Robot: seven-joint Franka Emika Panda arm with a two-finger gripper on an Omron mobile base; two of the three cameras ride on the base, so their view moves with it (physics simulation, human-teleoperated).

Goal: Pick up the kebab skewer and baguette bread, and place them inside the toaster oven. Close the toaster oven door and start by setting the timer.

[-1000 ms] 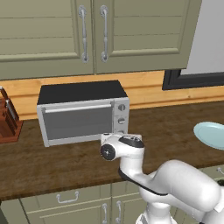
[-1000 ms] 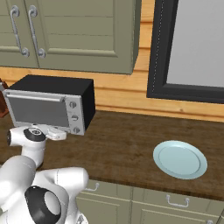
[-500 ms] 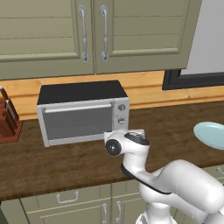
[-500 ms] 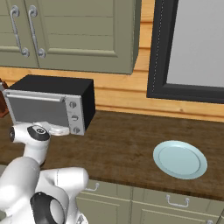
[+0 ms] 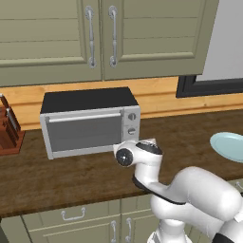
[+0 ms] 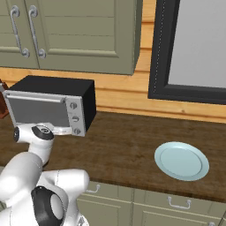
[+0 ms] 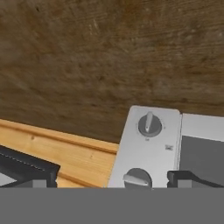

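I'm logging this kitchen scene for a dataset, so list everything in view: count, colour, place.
toaster oven: one, silver-grey with black top, on the counter against the wall, door shut
knobs: three on its right panel, grey
counter: one, dark brown wood, across the scene
plate: one, pale blue, bare, on the counter right of the oven
knife block: one, red-brown, at the counter's left end
upper cabinets: olive green, metal handles, above the oven
lower cabinets: olive green, below the counter
window: one, black frame, right of the cabinets
arm: one, white, in front of the oven
gripper: dark fingertips, open, by the knob panel
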